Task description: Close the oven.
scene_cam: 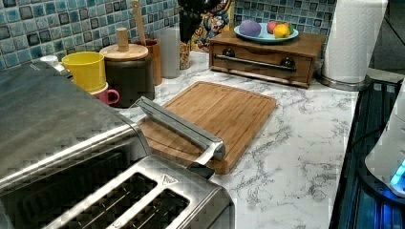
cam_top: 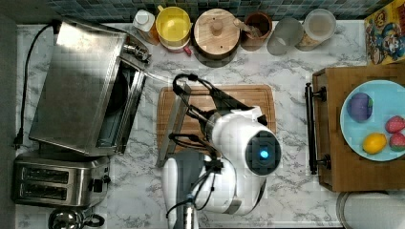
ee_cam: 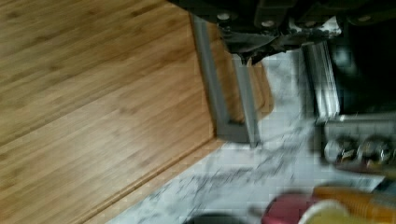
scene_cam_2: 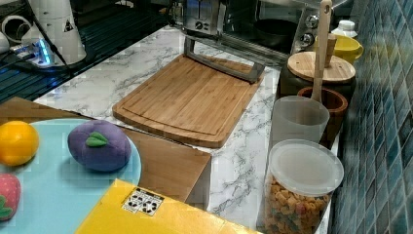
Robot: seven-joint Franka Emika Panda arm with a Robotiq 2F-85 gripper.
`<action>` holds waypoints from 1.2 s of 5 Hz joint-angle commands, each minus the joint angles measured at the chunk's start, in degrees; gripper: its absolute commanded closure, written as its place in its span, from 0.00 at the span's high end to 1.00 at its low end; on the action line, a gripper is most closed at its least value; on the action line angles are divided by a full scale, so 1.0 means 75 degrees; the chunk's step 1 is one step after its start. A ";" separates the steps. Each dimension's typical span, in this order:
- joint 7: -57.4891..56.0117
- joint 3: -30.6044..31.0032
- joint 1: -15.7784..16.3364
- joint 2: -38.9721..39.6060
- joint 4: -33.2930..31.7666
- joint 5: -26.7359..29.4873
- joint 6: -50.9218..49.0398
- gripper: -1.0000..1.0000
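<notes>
The oven stands at the top view's left on the marble counter, a big steel box w/ flat shiny top; its glass door is dropped open toward the cutting board, and the metal bar handle lies over the board's left edge. The left view shows the same handle as a long flat grey bar that hangs above the bamboo board, w/ the two-slot toaster in front; the top view shows that toaster just below the oven. The right view looks into the dark oven cavity and shows its knobs at the side, which the left view hides. In the wrist view the gripper hangs dark just over the handle, close to it; whether the fingers are apart or together I cannot tell. The white arm covers part of the board in the top view. Also: round wood lid, yellow cup, blue plate on a wood box.
</notes>
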 commanded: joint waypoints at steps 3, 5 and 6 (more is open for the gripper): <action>-0.5511 -0.0147 0.0282 0.1659 -0.0518 0.4984 0.1862 0.00; -0.7527 -0.0068 0.0081 0.2111 -0.0422 0.6088 0.1316 0.00; -0.8190 0.0118 0.0203 0.3054 0.0012 0.6502 0.1337 0.00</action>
